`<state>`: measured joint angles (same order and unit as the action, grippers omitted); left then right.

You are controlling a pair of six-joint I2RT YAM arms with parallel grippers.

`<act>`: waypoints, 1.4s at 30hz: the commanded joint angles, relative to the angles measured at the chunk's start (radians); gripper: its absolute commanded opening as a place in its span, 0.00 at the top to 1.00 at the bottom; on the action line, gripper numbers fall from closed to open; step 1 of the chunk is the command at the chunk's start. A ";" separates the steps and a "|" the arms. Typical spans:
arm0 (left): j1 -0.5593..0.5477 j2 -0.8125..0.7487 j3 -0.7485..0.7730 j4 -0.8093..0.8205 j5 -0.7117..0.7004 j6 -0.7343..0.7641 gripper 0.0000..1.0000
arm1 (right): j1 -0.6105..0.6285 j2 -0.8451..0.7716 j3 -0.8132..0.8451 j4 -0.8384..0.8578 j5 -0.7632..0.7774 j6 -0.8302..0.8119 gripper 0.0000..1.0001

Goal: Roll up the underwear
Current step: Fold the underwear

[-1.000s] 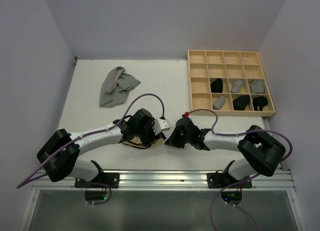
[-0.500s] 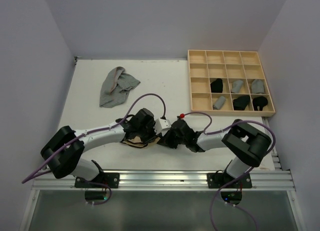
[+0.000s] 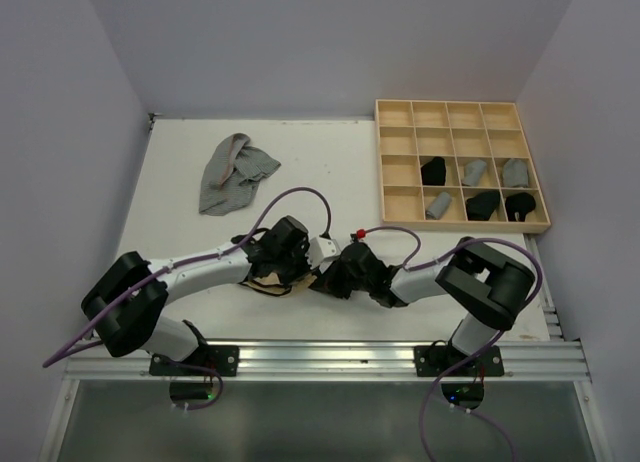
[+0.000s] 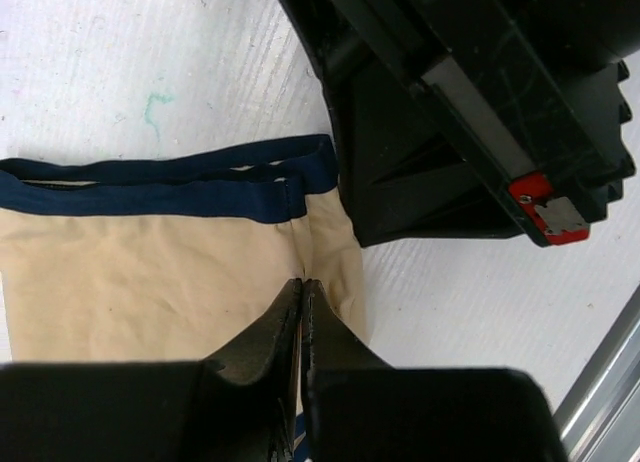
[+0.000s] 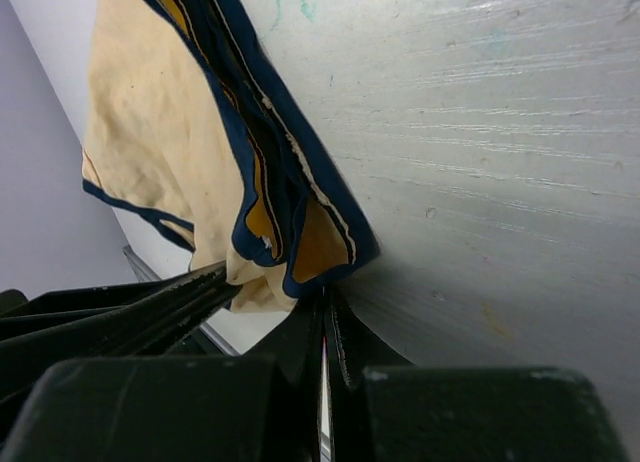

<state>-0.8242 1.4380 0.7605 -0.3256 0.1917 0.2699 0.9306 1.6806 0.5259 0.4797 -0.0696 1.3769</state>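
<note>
The tan-beige cloth underwear with the dark blue trim [image 4: 150,272] lies mostly flat on the white worktop [image 3: 330,172], close to its near edge, between the two arms. The jaws of the left arm [image 3: 200,270] are clenched on a fold of the beige cloth just below the waistband. The jaws of the right arm [image 3: 428,276] are clenched too, at the folded corner of the blue trim. We judge that they pinch it, but the cloth is thin there and we cannot be fully sure.

We think the step in hand is to begin the roll from this side. To do it well, we should move both jaws together and at the same height, so that the edge turns over straight and not diagonal. The cloth between the two grips should be lightly stretched, because slack cloth will wrinkle inside the roll. The two wrists are very near each other, so we should turn slowly and take care that they do not collide.
</note>
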 commanded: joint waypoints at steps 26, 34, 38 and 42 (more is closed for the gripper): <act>-0.003 0.140 0.128 0.059 0.164 -0.083 0.99 | 0.051 -0.085 -0.041 -0.119 0.066 -0.009 1.00; 0.027 0.203 0.114 0.071 0.241 -0.087 0.91 | 0.056 -0.481 0.019 -0.584 0.272 -0.090 1.00; 0.028 0.156 0.117 0.074 0.291 -0.093 0.64 | 0.053 -0.555 0.072 -0.705 0.332 -0.168 1.00; 0.082 0.021 0.115 0.089 0.330 -0.116 0.43 | 0.039 -0.510 0.108 -0.731 0.317 -0.196 1.00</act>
<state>-0.7856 1.5917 0.8684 -0.2764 0.4576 0.1753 0.9791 1.1393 0.5953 -0.1421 0.1764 1.2377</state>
